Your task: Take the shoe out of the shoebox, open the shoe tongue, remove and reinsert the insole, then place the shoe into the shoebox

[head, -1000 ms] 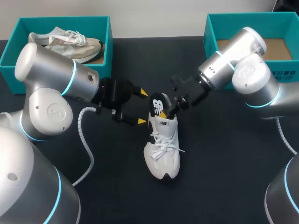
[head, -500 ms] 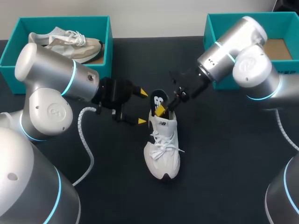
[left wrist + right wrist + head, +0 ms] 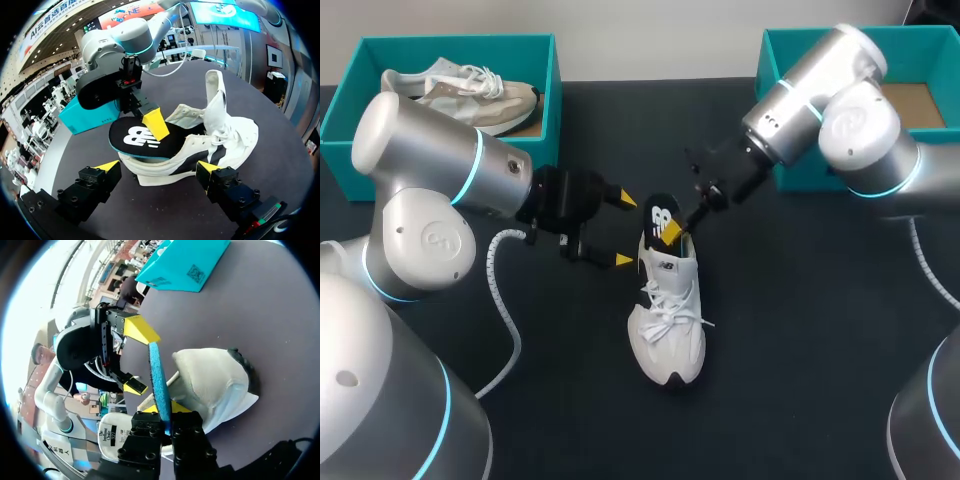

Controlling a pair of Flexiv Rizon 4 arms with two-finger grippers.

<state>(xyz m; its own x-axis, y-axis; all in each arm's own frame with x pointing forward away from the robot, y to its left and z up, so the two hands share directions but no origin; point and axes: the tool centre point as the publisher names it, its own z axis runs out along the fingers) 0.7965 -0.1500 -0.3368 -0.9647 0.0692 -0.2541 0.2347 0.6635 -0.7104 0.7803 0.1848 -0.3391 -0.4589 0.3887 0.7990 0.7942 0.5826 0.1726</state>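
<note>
On the table (image 3: 800, 350) your right gripper (image 3: 672, 232) pinches the insole (image 3: 658, 213), half out of the shoe (image 3: 668, 330); left gripper (image 3: 624, 230) spread wide. Likely next: let go of it.

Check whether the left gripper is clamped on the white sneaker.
No: the left gripper stands wide open, and the white sneaker lies ahead of it, unclamped.
</note>
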